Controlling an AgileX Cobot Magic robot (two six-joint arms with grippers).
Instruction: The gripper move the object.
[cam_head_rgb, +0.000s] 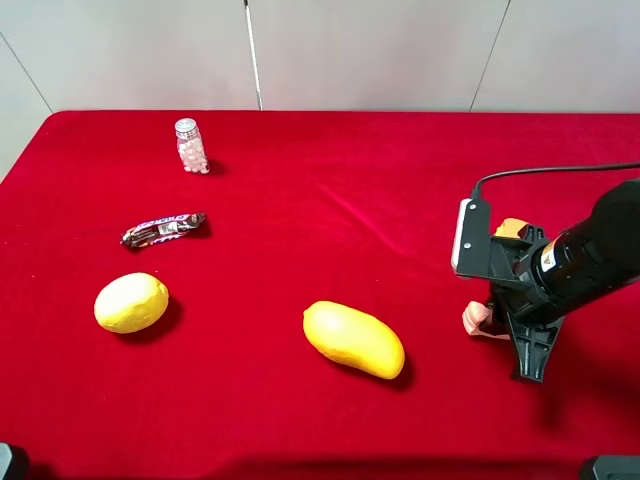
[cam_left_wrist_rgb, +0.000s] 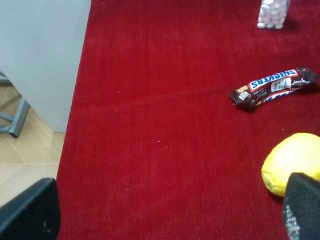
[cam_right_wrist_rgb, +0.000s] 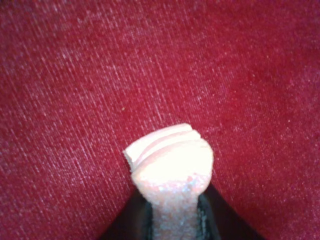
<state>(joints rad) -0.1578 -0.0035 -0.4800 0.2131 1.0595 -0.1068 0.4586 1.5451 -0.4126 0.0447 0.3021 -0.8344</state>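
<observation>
My right gripper (cam_head_rgb: 495, 320) is at the right of the red table, pointing down, and is shut on the pale pink wafer-like block (cam_head_rgb: 477, 319). In the right wrist view the block (cam_right_wrist_rgb: 170, 160), with white layered stripes, sticks out between the two black fingers (cam_right_wrist_rgb: 217, 217) close over the cloth. I cannot tell whether it touches the cloth. My left gripper (cam_left_wrist_rgb: 167, 212) is open and empty at the left front edge of the table, with its fingertips (cam_left_wrist_rgb: 30, 212) wide apart.
A yellow mango (cam_head_rgb: 353, 339) lies left of the right gripper. A lemon (cam_head_rgb: 131, 302), a Snickers bar (cam_head_rgb: 163, 229) and a small bottle of white sweets (cam_head_rgb: 190, 146) are on the left. An orange-topped item (cam_head_rgb: 512, 228) shows behind the right arm.
</observation>
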